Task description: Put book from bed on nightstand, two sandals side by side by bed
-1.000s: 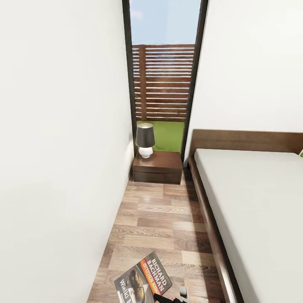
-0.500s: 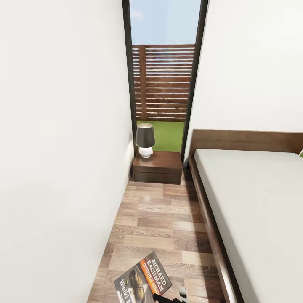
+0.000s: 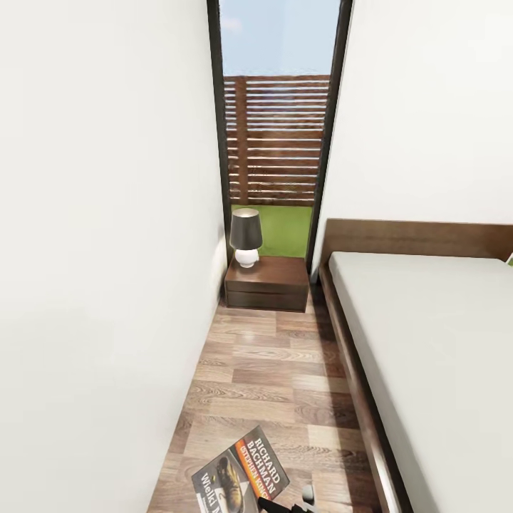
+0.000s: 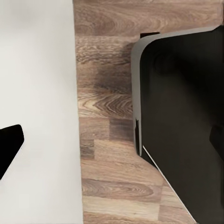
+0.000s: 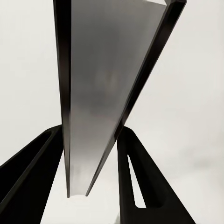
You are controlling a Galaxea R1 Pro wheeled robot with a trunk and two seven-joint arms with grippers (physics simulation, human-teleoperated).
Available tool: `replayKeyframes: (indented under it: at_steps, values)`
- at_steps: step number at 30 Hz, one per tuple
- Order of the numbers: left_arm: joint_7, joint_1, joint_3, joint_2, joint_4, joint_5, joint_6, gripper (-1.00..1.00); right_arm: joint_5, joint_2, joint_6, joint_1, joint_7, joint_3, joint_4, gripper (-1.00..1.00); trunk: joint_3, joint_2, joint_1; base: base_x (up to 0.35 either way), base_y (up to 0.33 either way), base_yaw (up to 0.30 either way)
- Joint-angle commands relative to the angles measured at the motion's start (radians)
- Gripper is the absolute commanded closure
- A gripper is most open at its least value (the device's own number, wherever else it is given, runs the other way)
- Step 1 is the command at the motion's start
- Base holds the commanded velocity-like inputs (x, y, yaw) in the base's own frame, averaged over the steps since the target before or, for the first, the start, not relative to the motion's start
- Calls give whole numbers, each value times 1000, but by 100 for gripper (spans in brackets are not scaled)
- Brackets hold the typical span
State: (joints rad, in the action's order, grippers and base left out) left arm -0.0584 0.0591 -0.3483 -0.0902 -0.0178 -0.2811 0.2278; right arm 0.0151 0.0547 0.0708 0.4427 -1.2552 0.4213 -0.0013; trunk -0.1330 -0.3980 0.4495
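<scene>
Right wrist view shows the right gripper [image 5: 88, 182] clamped on the paperback book [image 5: 100, 88], carried low in the aisle beside the bed [image 3: 427, 342]. Left jaws: empty. Next, roll forward to the nightstand [image 3: 268, 283] beside its lamp [image 3: 246, 237].

Dark, orange-banded book [image 3: 241, 478] held above floor; nightstand [image 3: 268, 283] beside grey bed [image 3: 434, 342].

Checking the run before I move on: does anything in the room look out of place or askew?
Nothing on the floor or furniture stands out. The book hangs tilted above the wood floor, pinched edge-on in the right gripper, being carried rather than dropped. The lamp stands upright on the nightstand, and the bed lies bare.
</scene>
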Motion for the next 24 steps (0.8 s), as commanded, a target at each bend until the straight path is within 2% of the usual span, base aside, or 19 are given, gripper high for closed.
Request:
replayKeyframes:
  at_steps: [1,8,16,24]
  values:
    - [-3,6,-12,0,-2,-7,1,-100,1,0,7,1,-3,2,0,100,-2,-2,1,0,0,0]
    - [-3,27,-22,2,-9,-7,-3,-100,1,2,7,1,-3,2,0,100,-2,-2,1,30,22,0]
    - [-4,39,-27,3,-32,-3,-4,-100,0,2,5,1,-3,2,1,100,-2,-2,1,199,153,0]
    - [-14,42,-27,4,-40,80,-4,-100,0,3,4,1,-3,2,2,100,-2,-2,1,124,83,-11]
